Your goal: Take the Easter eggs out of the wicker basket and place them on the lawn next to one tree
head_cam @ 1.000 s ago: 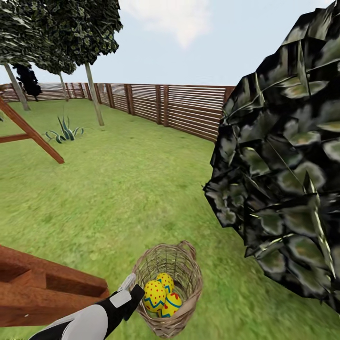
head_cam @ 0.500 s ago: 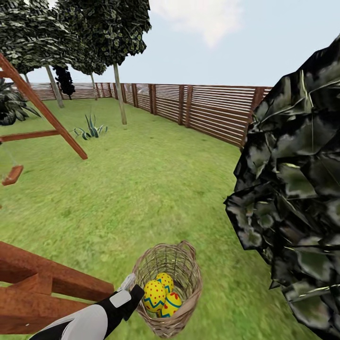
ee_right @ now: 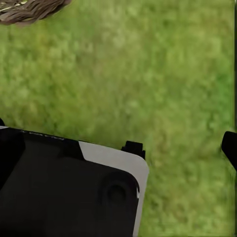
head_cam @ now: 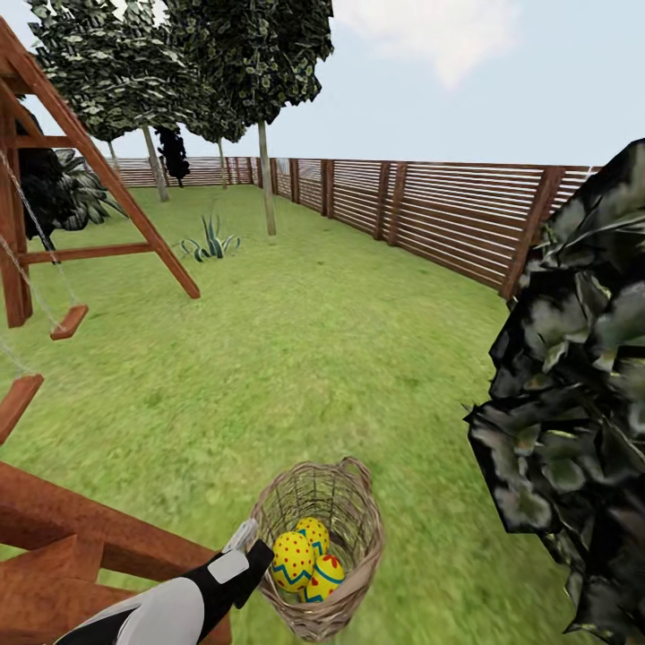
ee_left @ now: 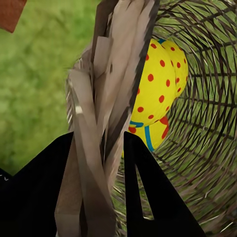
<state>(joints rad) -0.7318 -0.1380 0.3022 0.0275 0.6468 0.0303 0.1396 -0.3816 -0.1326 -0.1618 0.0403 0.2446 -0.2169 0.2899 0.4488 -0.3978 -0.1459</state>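
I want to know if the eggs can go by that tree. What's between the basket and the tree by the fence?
In the head view, just lawn lies between the basket and the tree by the fence; nothing stands there.

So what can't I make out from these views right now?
- Third of the Easter eggs: head view, partly hidden behind the front two.
- Left gripper: left wrist view, its grip on the wicker basket rim looks shut.
- Right gripper: right wrist view, jaws cut off by the edge.
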